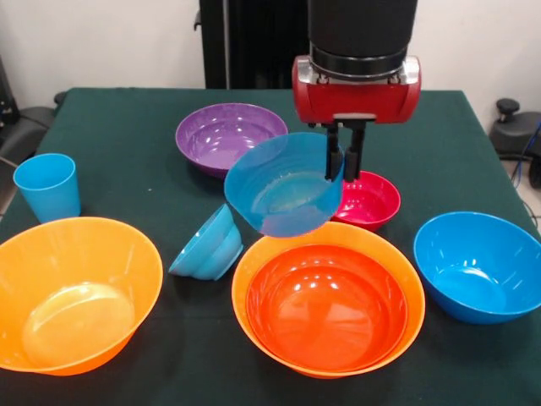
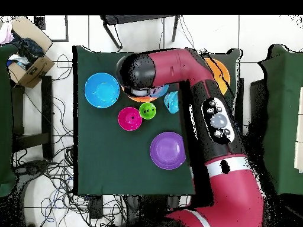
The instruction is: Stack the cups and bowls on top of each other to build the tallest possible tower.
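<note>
Two dark fingers (image 1: pixel 336 156) of the gripper (image 1: pixel 346 161) were pinched on the right rim of a blue bowl (image 1: pixel 283 190), one finger inside the wall and one outside, so the jaws stood narrow and clamped on that rim. The held bowl hung tilted in the air, its mouth turned toward the near side, just above the far edge of the big orange bowl (image 1: pixel 254 292) that sat near the middle front of the table (image 1: pixel 127 110). A red-orange bowl (image 1: pixel 325 309) was nested inside that orange one.

To the left in the front view, a second big orange bowl (image 1: pixel 76 292) sat upright at the near corner, and a light blue cup (image 1: pixel 47 186) stood upright beyond it. Between the two orange bowls a small blue bowl (image 1: pixel 207 245) lay tipped on its side. A purple bowl (image 1: pixel 230 135) rested upright at the far side, and a small pink-red bowl (image 1: pixel 372 199) sat just right of the held bowl, partly behind it. Another blue bowl (image 1: pixel 482 266) sat upright at the right edge.

From overhead, a lime green cup (image 2: pixel 147 110) showed just beside the pink-red bowl, with the arm (image 2: pixel 204 112) covering much of the table's middle.
</note>
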